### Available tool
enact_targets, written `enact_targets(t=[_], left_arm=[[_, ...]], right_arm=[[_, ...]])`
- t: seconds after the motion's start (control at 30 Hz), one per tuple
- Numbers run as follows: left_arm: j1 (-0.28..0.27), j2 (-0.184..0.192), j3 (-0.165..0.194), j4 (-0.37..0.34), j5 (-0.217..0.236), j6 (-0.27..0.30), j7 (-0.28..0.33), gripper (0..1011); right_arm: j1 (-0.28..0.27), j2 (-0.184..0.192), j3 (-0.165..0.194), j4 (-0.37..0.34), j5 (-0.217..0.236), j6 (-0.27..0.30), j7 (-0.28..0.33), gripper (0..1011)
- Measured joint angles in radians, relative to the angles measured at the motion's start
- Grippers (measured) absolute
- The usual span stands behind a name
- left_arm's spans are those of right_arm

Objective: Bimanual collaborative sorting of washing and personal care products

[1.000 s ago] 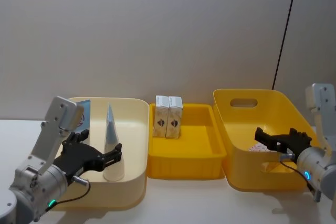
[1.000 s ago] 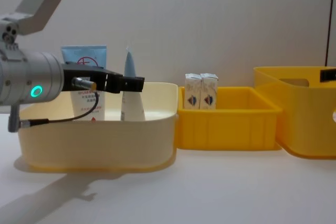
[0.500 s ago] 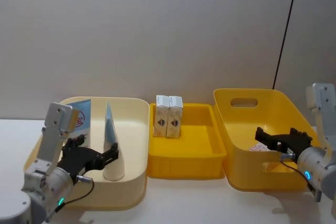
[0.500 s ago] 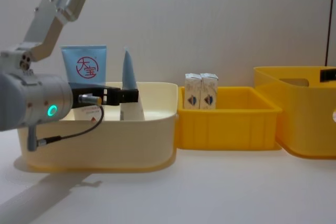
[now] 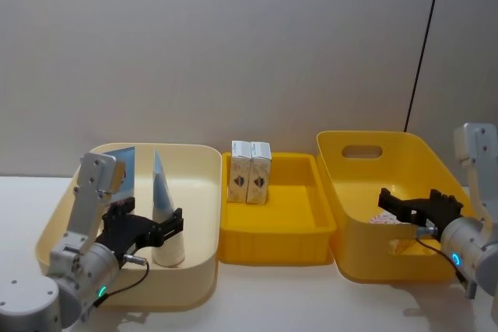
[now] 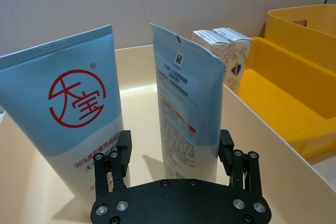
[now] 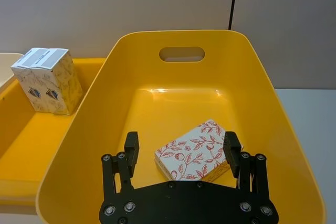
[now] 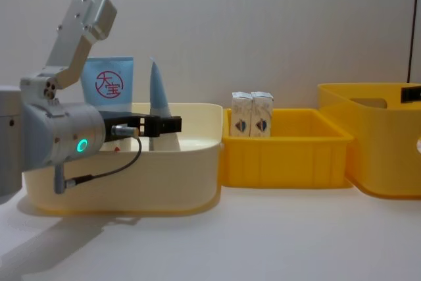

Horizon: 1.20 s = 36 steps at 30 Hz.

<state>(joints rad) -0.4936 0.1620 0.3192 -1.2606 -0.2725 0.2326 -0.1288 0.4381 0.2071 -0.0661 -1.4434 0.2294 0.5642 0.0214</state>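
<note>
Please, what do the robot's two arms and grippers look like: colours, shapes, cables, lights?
Both arms are silver-grey with rounded wrist housings. The left arm has a green ring light and a thin black cable; the right arm has a blue light. The left gripper and right gripper are black, with two short fingers and visible screws.

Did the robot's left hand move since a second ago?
Yes. The left gripper has sunk lower, from above the cream bin's back rim to below it, open around the tube.
</note>
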Motion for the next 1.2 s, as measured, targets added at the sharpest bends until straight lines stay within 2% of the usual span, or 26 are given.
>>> enact_targets(t=[0.6, 1.17, 1.2], left_arm=[[-0.066, -0.025, 0.009, 0.107, 0.027, -0.054, -0.04, 1003], [-0.101, -0.038, 0.009, 0.15, 0.04, -0.074, -0.062, 1003], [-0.102, -0.039, 0.009, 0.151, 0.04, -0.075, -0.063, 981]], right_arm=[[0.0, 0.0, 0.0, 0.0, 0.0, 0.0, 0.0, 1001], [0.0, 0.0, 0.0, 0.0, 0.0, 0.0, 0.0, 1000], [0.0, 0.0, 0.0, 0.0, 0.0, 0.0, 0.0, 1001]])
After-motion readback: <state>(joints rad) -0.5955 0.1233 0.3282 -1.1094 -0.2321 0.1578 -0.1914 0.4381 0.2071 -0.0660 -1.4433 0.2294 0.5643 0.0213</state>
